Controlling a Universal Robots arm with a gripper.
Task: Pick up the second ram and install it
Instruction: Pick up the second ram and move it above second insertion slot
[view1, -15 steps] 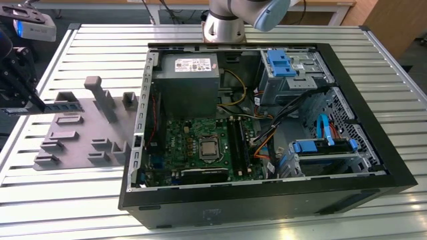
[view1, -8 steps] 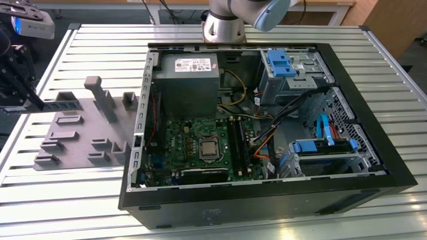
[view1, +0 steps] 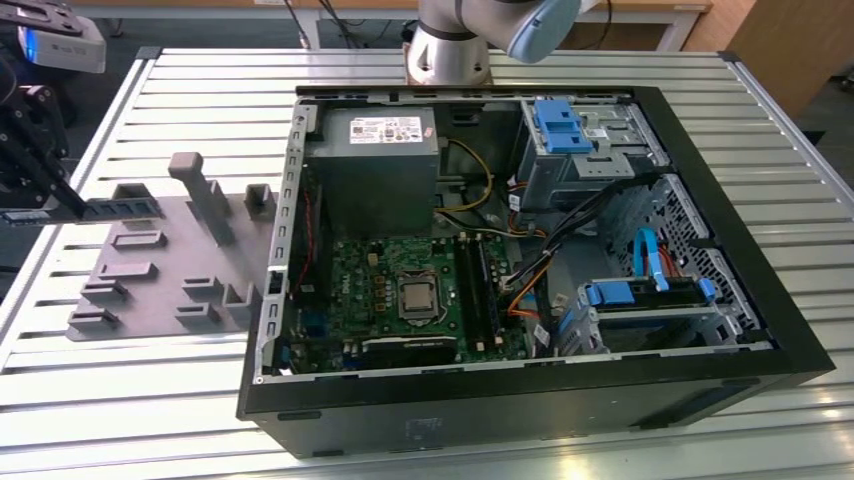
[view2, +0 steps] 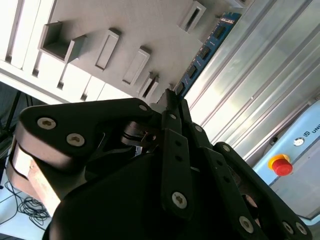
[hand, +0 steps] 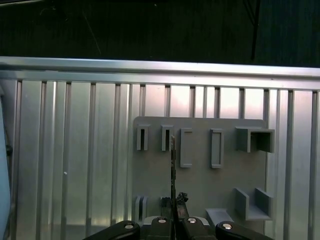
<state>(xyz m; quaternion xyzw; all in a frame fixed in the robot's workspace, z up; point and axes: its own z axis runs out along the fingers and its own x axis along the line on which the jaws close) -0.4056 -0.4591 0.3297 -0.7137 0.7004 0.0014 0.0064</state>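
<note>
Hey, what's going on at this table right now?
A robot arm's black claw is shut on the thin blue ram strip. It holds the strip over the grey plastic holder tray, at the exterior view's left, seemingly lifted clear of the slots. The open black computer case lies beside the tray on the slatted metal table, and the strip has not yet reached the green motherboard inside.
</note>
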